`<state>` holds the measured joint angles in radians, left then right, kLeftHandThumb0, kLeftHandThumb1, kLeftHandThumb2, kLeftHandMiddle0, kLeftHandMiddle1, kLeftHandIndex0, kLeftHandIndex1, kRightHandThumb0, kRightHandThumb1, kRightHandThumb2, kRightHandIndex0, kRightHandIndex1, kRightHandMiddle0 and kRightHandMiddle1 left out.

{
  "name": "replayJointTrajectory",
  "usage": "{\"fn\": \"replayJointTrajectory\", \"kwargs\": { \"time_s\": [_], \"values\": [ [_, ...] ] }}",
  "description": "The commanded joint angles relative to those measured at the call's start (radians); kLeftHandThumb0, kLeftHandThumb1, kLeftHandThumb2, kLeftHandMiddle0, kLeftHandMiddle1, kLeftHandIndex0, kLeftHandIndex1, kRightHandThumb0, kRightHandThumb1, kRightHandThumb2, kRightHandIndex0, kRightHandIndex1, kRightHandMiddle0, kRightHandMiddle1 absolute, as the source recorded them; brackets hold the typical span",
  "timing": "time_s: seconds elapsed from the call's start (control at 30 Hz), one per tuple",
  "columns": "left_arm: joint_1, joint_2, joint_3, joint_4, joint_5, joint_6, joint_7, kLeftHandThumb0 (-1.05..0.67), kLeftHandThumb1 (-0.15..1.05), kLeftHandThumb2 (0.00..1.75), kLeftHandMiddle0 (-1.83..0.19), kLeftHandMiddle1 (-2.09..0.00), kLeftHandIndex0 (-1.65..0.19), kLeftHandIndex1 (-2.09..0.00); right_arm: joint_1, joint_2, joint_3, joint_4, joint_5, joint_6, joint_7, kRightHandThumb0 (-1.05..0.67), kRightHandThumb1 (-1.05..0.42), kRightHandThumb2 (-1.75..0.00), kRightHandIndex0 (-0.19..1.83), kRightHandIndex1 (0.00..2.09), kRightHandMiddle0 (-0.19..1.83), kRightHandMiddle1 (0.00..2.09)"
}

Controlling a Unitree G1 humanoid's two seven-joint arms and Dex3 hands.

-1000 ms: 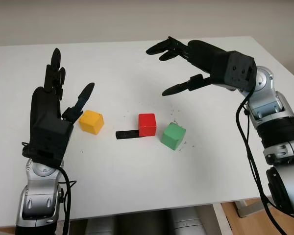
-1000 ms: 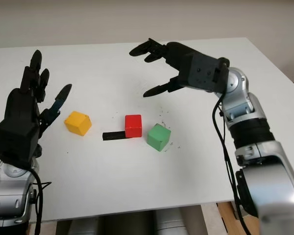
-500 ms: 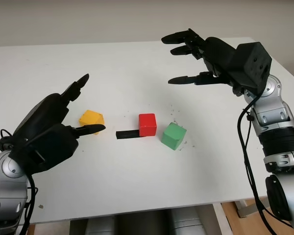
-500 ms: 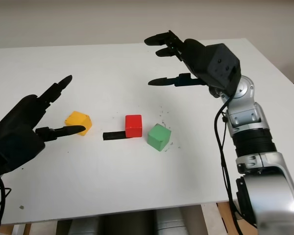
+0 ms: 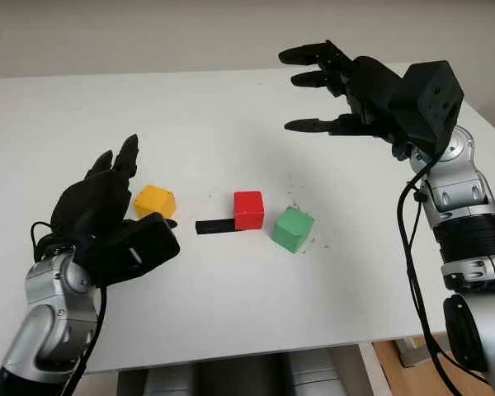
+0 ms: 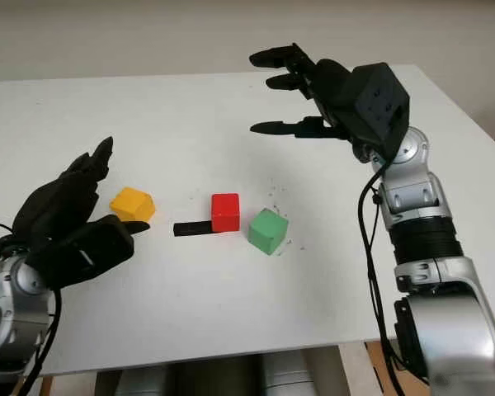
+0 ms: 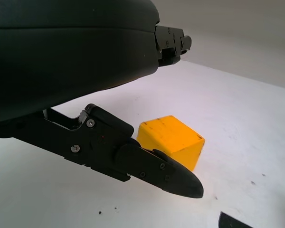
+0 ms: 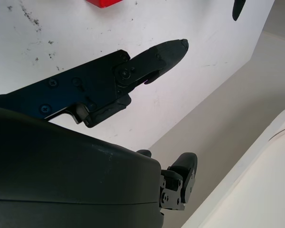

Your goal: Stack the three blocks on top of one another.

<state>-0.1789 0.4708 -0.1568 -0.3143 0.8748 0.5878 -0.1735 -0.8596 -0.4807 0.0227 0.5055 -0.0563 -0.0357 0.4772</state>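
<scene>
While the three blocks are sitting separately on the white table (image 5: 231, 313), nothing is stacked; nearest to us, the left hand (image 5: 107, 219) is hovering low at the near left, open and holding nothing, its thumb (image 7: 166, 173) reaching along the near side of the yellow block (image 5: 155, 201) and its fingers (image 5: 124, 157) rising on the block's left; from the wrist camera I cannot tell whether that thumb is touching the block or sitting just beside it. Further in, the row is running left to right; yellow block first, then a small black strip (image 5: 214, 225) lying flat on the table, its right end meeting the red block (image 5: 248, 209); just beside the red one on its right, the green block (image 5: 294, 228) is sitting turned at a slight angle, not touching red as far as I can see; dark specks (image 5: 290, 194) are scattered around it. Far back on the right, the right hand (image 5: 346, 87) is hanging high above the table, well apart from every block, open with nothing in it, fingers pointing left.
</scene>
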Motion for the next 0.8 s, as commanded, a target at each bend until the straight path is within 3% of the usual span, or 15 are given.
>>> {"fn": "replayJointTrajectory", "kwargs": {
  "time_s": [0.0, 0.1, 0.4, 0.43, 0.47, 0.6, 0.67, 0.77],
  "values": [
    [-0.019, -0.02, -0.013, 0.018, 0.03, 0.009, 0.023, -0.72, 0.93, 0.06, 0.01, -0.06, 0.1, -0.04, -0.007, 0.0, -0.012, -0.02, 0.012, 0.005, 0.006, -0.57, -0.88, -0.05, -0.07, 0.81, -0.08, 0.75],
    [-0.023, -0.044, -0.021, 0.039, 0.054, 0.011, 0.044, -0.72, 0.94, 0.06, -0.01, -0.07, 0.08, -0.05, -0.007, -0.002, -0.011, -0.013, 0.012, -0.015, 0.003, -0.59, -0.88, -0.05, -0.06, 0.82, -0.07, 0.75],
    [-0.04, -0.073, -0.04, 0.034, 0.112, 0.089, -0.051, -0.77, 0.93, 0.05, -0.14, -0.12, 0.02, -0.08, -0.015, -0.006, -0.006, -0.012, -0.002, -0.02, -0.004, -0.59, -0.89, -0.05, -0.05, 0.83, -0.07, 0.78],
    [-0.041, -0.08, -0.038, 0.03, 0.111, 0.1, -0.061, -0.77, 0.93, 0.05, -0.13, -0.2, 0.0, -0.08, -0.014, -0.006, -0.006, -0.014, -0.002, -0.02, -0.004, -0.59, -0.89, -0.05, -0.05, 0.83, -0.07, 0.78],
    [-0.043, -0.085, -0.038, 0.025, 0.112, 0.111, -0.073, -0.77, 0.92, 0.05, -0.02, -0.47, -0.01, -0.08, -0.014, -0.006, -0.006, -0.012, -0.002, -0.026, -0.004, -0.59, -0.89, -0.05, -0.05, 0.83, -0.07, 0.78],
    [-0.054, -0.089, -0.052, 0.018, 0.14, 0.15, -0.13, -0.76, 0.91, 0.05, 0.12, -0.85, -0.07, -0.1, -0.017, -0.004, -0.006, -0.008, -0.004, -0.03, -0.01, -0.59, -0.89, -0.05, -0.05, 0.84, -0.07, 0.79],
    [-0.056, -0.085, -0.061, 0.019, 0.155, 0.156, -0.153, -0.77, 0.92, 0.06, 0.01, -0.56, -0.08, -0.09, -0.017, -0.003, -0.006, -0.008, -0.005, -0.035, -0.014, -0.59, -0.89, -0.05, -0.04, 0.84, -0.06, 0.79],
    [-0.056, -0.084, -0.07, 0.026, 0.175, 0.155, -0.166, -0.76, 0.92, 0.06, -0.05, -0.54, -0.12, -0.1, -0.016, -0.005, -0.006, -0.009, -0.008, -0.04, -0.015, -0.6, -0.89, -0.05, -0.03, 0.85, -0.06, 0.8]
  ]
}}
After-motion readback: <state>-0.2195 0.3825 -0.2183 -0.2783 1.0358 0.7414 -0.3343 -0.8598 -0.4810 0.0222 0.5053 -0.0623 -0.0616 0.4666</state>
